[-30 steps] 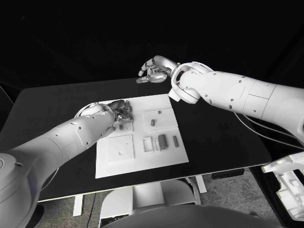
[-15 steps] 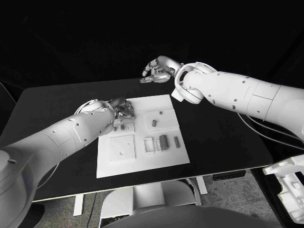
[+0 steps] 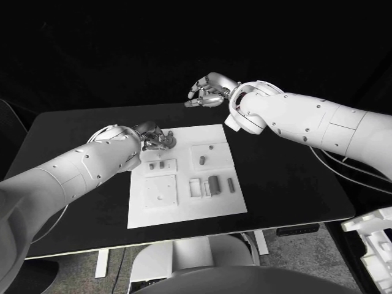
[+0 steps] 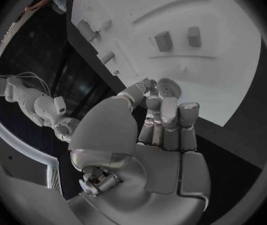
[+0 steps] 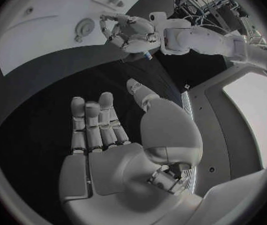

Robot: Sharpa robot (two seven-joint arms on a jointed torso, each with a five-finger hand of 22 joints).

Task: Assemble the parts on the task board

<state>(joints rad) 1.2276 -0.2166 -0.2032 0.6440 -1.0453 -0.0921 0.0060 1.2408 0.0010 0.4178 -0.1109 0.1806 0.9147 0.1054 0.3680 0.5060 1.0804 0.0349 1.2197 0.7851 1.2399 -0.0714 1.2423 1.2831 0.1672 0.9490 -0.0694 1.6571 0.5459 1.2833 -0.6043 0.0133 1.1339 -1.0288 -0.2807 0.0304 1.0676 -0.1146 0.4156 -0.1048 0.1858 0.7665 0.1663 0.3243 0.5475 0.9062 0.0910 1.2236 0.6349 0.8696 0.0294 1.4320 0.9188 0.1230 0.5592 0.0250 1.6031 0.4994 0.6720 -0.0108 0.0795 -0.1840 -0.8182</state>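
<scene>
lifted since before, left hand [image 3: 154,138] fingers curl at a small round part, grip unclear, above task board [image 3: 185,202]; right hand [image 3: 208,94] fingers spread

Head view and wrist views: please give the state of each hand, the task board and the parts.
left hand: over the board's far left corner, fingers at a small round part, whether gripping it can't be told.
right hand: raised beyond the board, empty.
task board: flat on the table.
parts: lying on the board.

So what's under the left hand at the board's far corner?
The left hand hangs over the far left corner of the board. Its fingers sit at a small round part there. Whether they grip it can't be told.
</scene>
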